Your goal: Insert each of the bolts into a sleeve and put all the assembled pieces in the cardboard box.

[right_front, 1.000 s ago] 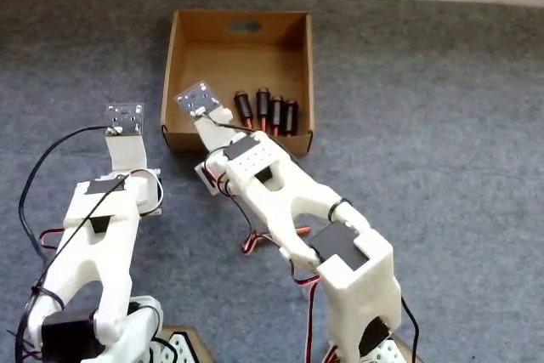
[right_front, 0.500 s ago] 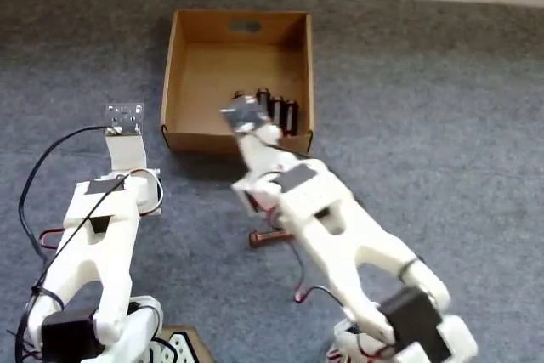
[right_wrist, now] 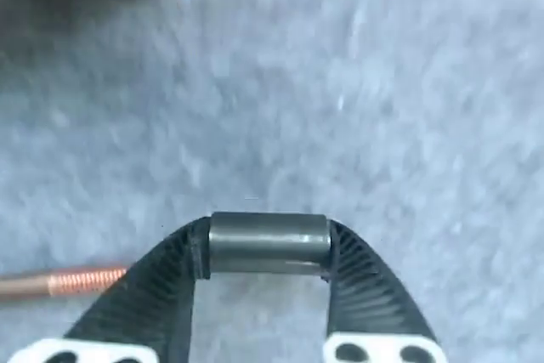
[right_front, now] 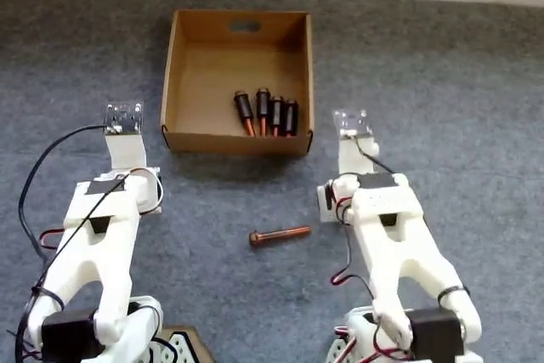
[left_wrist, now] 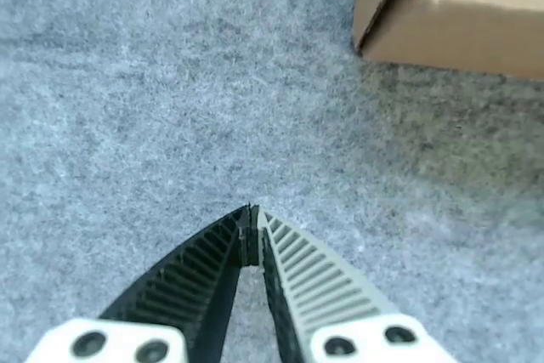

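Observation:
A copper bolt [right_front: 280, 235] lies alone on the grey carpet between the two arms, and its threaded end [right_wrist: 64, 282] shows beside my right fingers. My right gripper [right_wrist: 269, 248] is shut on a black sleeve [right_wrist: 269, 244], held crosswise between the fingertips just above the carpet. In the high view that gripper [right_front: 350, 129] sits off the front right corner of the cardboard box [right_front: 174, 82]. Several assembled pieces [right_front: 267, 113] lie side by side inside the box near its front wall. My left gripper [left_wrist: 251, 218] is shut on nothing, low over the carpet by the box's front left corner [left_wrist: 374, 23].
Grey carpet covers the whole work area. Open carpet stretches to the right of the box and between the arms around the bolt. Cables trail beside both arm bases [right_front: 34, 184].
My right arm has swung from the box's front left corner across to the right of the box, uncovering the bolt on the carpet. The left arm has stayed still.

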You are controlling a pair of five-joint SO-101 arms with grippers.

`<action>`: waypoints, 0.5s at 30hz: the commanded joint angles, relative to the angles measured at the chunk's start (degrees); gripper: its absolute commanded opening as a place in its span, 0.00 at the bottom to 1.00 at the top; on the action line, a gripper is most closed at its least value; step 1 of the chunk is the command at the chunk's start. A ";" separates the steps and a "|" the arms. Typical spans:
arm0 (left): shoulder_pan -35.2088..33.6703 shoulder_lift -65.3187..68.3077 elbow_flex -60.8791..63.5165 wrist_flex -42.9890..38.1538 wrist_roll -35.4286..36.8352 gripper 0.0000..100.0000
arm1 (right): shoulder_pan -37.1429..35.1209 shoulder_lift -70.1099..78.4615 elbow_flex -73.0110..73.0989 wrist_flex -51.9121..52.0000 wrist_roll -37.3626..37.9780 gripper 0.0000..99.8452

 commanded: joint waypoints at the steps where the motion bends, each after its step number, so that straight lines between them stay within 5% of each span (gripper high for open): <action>1: -0.31 -0.13 -0.13 -0.88 0.62 0.03 | 0.75 3.21 -8.57 9.01 0.18 0.19; 6: -0.31 -0.13 -0.13 -0.88 0.62 0.03 | 0.66 7.60 -19.38 19.82 6.24 0.26; 15: -0.31 -0.13 -0.13 -0.79 0.62 0.03 | 1.63 7.87 -24.04 23.87 50.02 0.26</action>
